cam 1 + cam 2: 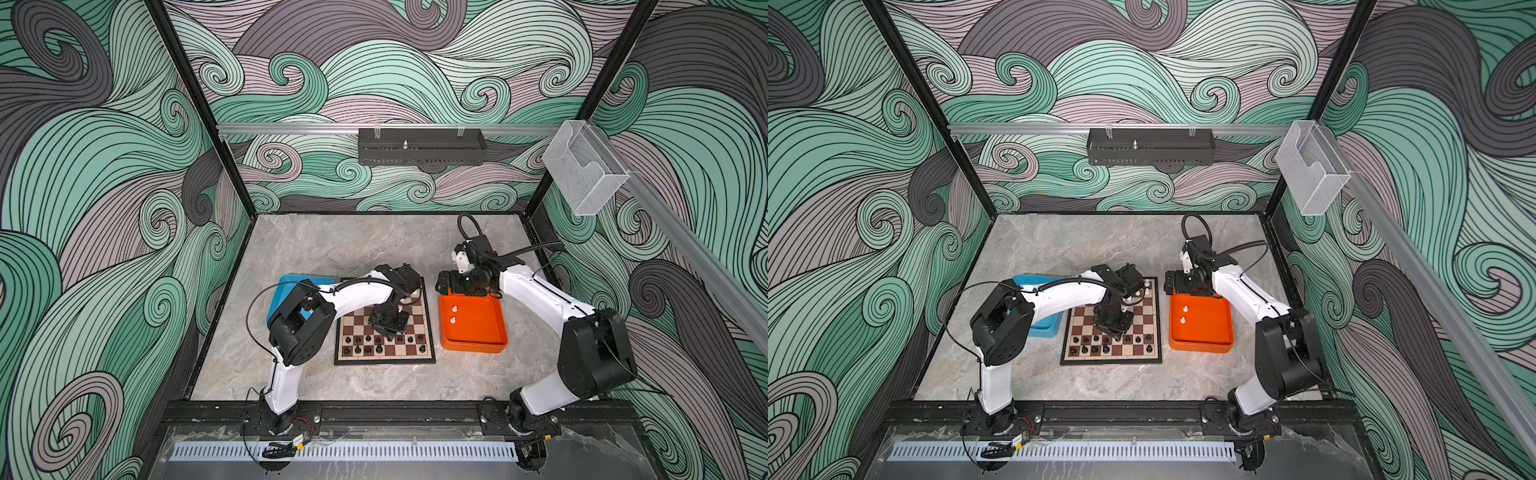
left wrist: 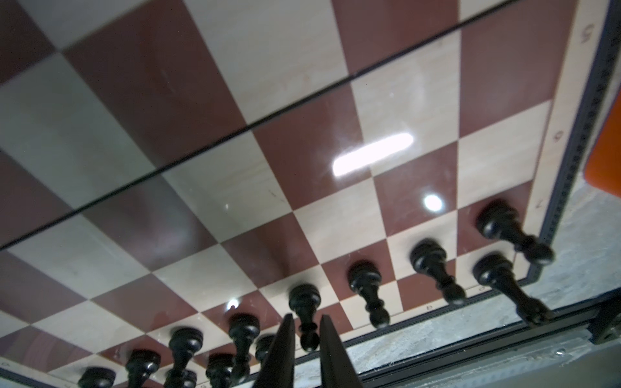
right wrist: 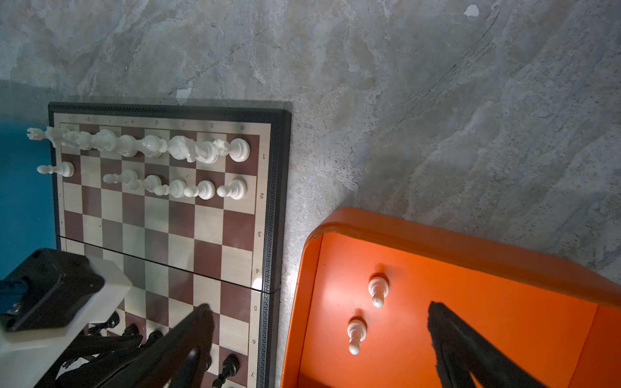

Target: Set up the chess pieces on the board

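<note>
Two arms, 2 trays, 1 board. The board (image 1: 384, 358) lies flat in the middle of the table (image 1: 374, 245). The blue tray (image 1: 1042, 330) is just left of the board and the orange tray (image 1: 473, 347) is just right of it.

White: 14 on the board, as near as I can count, bc the back ones overlap. 8 big white men (image 3: 153, 146) fill the board's far row. 6 white pawns (image 3: 205, 189) stand in the next row, w/ a 2-square gap. 2 more, the tray pawns (image 3: 378, 289), stand in the orange tray near its board-side wall.

Black men (image 2: 430, 258): I count 12 in the L wrist view, all on the board's 2 near rows. Some hide behind others.

Every man stands up straight on its round base, long side up and down, head on top.

L gripper (image 2: 305, 317) hangs over the board's near half, pointing down. Its fingers (image 2: 332, 352) are nearly together, w/ one black pawn (image 2: 304, 299) btw them. That pawn's base looks to be on its square. Can't tell if the fingers pinch it.

R gripper (image 3: 319, 305) hangs over the orange tray's far end, on the board side. It is spread wide and holds nothing. The tray pawns sit below the gap btw its two sides, not touching them.
</note>
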`<state>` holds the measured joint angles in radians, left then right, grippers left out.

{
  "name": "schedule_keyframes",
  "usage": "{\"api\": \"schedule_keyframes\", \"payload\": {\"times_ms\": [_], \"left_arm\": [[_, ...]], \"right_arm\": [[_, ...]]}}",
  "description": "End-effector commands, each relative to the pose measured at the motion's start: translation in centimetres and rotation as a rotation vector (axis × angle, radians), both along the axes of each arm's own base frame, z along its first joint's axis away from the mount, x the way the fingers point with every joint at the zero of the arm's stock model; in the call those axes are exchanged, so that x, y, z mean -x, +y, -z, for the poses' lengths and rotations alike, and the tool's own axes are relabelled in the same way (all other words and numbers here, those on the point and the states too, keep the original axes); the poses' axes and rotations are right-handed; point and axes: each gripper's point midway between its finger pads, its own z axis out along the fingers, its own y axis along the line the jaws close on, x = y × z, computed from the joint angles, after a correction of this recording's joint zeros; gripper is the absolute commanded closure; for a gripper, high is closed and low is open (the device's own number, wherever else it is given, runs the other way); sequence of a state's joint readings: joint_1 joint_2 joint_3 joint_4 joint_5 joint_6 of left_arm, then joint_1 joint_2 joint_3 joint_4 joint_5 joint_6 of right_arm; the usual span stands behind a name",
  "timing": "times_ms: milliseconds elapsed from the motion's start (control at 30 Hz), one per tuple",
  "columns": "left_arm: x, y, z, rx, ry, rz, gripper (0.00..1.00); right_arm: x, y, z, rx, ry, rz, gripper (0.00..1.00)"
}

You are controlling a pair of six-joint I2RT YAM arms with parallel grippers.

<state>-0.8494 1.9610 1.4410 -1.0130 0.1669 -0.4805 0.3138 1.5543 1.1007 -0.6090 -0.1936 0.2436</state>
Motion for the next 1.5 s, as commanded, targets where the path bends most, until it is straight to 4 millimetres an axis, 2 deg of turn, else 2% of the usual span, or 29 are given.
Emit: {"api": "schedule_keyframes", "payload": {"times_ms": [0, 233, 600, 700, 833, 967, 1100, 1267, 1300, 1467], "left_arm": [[0.2, 0.4, 0.2, -0.035, 0.008, 0.007, 0.76], [-0.2, 0.5, -1.0, -0.03, -0.031, 0.013, 0.7], [-3.3, 1.2, -6.6, -0.016, -0.191, -0.019, 0.64], [-4.2, 1.7, -8.1, 0.01, -0.222, -0.044, 0.55], [-5.9, 3.4, -10.0, 0.022, -0.272, -0.092, 0.43], [-8.2, 6.8, -11.8, 0.039, -0.317, -0.189, 0.32], [-10.6, 12.0, -13.0, -0.015, -0.379, -0.3, 0.18], [-12.3, 18.3, -13.5, -0.059, -0.425, -0.445, 0.05], [-12.6, 19.8, -13.5, -0.082, -0.439, -0.473, 0.01], [-13.5, 25.5, -13.3, -0.106, -0.463, -0.612, 0.01]], "right_arm": [[0.1, -0.2, 0.3, -0.007, 0.01, 0.003, 0.01], [0.1, -0.2, 0.0, -0.006, 0.001, 0.004, 0.01], [0.1, -0.6, -0.7, 0.009, -0.004, 0.017, 0.01], [0.0, -1.0, -1.1, 0.011, -0.008, 0.041, 0.01], [0.1, -1.4, -1.5, 0.0, 0.008, 0.077, 0.01], [0.8, -1.3, -1.3, -0.037, 0.061, 0.091, 0.01], [1.8, -2.1, -0.5, 0.007, 0.113, 0.103, 0.01], [3.4, -3.0, 1.1, 0.071, 0.196, 0.081, 0.01], [3.6, -3.1, 1.3, 0.072, 0.194, 0.084, 0.03], [3.9, -3.8, 2.2, 0.1, 0.192, 0.103, 0.12]]}}
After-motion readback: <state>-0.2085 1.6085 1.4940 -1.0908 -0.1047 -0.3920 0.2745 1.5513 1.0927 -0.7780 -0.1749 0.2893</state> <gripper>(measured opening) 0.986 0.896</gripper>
